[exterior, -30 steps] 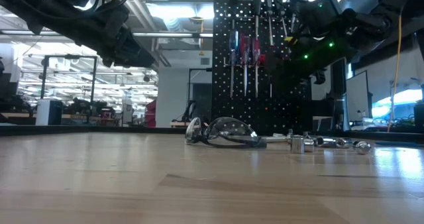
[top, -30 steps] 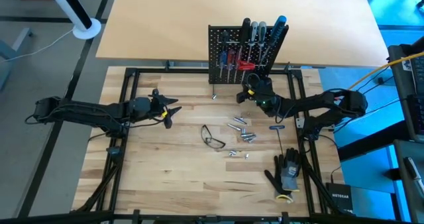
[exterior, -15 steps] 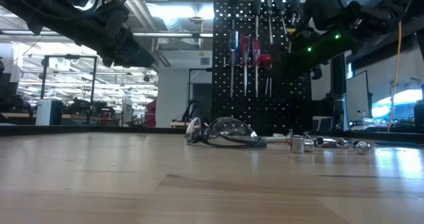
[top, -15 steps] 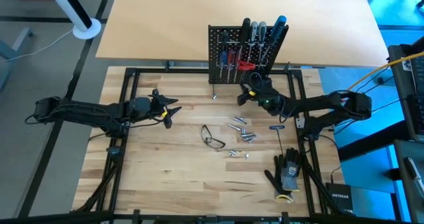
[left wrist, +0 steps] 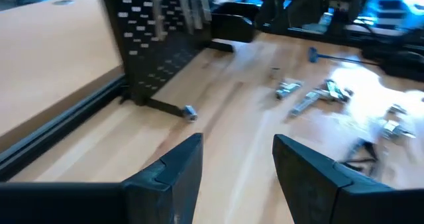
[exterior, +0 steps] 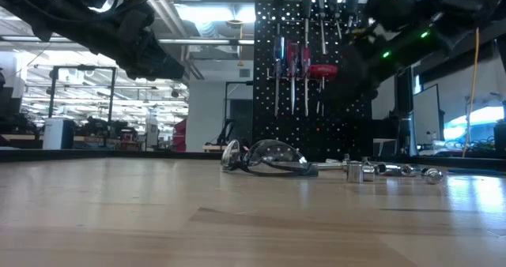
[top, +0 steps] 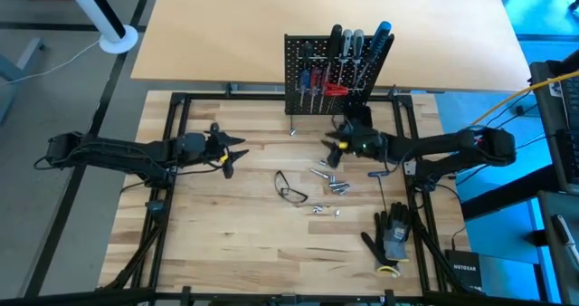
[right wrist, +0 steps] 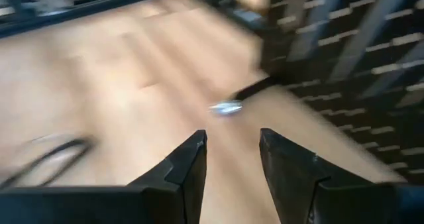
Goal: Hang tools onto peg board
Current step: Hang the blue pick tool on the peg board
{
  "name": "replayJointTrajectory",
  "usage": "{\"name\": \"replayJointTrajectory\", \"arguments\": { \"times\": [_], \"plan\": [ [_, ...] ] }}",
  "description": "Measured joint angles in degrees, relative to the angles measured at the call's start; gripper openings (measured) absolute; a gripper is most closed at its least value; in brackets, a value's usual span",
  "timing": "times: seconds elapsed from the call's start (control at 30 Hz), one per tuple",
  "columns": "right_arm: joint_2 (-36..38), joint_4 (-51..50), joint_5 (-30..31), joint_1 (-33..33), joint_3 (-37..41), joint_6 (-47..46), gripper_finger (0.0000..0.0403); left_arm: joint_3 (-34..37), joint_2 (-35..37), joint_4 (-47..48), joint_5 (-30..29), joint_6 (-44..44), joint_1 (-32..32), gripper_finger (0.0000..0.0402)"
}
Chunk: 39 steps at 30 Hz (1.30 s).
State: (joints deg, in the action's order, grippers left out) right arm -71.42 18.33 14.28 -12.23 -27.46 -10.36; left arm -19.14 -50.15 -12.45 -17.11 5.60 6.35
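The peg board (top: 326, 71) stands upright on its short stand at the far middle of the table. Screwdrivers (top: 357, 43) with black, grey and blue handles hang on it, and smaller red and blue ones (exterior: 291, 62) hang lower down. A red-handled tool (exterior: 320, 70) hangs beside them. My right gripper (top: 329, 151) hovers open just in front of the board and points toward the table's left; in its wrist view (right wrist: 232, 144) nothing lies between its fingers. My left gripper (top: 235, 152) waits open above the left middle of the table, empty in its wrist view (left wrist: 237, 148).
Safety glasses (top: 291, 188) lie at the table's middle, with metal sockets (top: 331, 181) to their right. A T-handle key (top: 378, 174) and black gloves (top: 391, 236) lie farther right. A small metal piece (top: 292, 131) lies by the board's foot. Black frame rails (top: 172, 143) border the table.
My right gripper has drawn back from the peg board toward the table's near edge and has swung round to point toward the table's left. Its fingers stay apart. The tools on the board have stayed in place.
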Motion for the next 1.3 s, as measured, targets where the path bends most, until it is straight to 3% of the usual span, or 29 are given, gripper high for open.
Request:
{"name": "replayJointTrajectory", "arguments": {
  "times": [0.23, 0.4, 0.53, 0.67, 0.87, 1.3],
  "plan": [
    [5.3, -7.4, 2.3, 15.1, 0.0, -6.6, 0.0143, 0.0, -0.1, -0.1, 3.2, -1.4, -2.0, 0.0172],
    [3.9, -6.3, 12.9, 26.8, 0.0, -12.7, 0.0143, 0.0, -2.4, -2.5, 3.2, -2.7, -4.1, 0.0172],
    [-1.3, 2.0, 22.2, 32.9, 0.0, -14.0, 0.0143, 0.0, -7.9, -7.9, 3.2, -0.3, -5.9, 0.0172],
    [-5.2, 8.1, 26.9, 34.0, 0.0, -6.9, 0.0143, 0.0, -13.9, -10.5, 3.2, -2.1, -8.0, 0.0172],
    [-5.6, 8.5, 32.5, 33.9, 0.0, -3.8, 0.0143, 0.0, -17.8, -11.9, 3.2, -5.2, -8.6, 0.0172],
    [-5.6, 5.1, 31.5, 33.9, 0.0, -3.1, 0.0143, 0.0, -17.9, -13.5, 3.2, -7.2, -8.4, 0.0172]
  ]
}}
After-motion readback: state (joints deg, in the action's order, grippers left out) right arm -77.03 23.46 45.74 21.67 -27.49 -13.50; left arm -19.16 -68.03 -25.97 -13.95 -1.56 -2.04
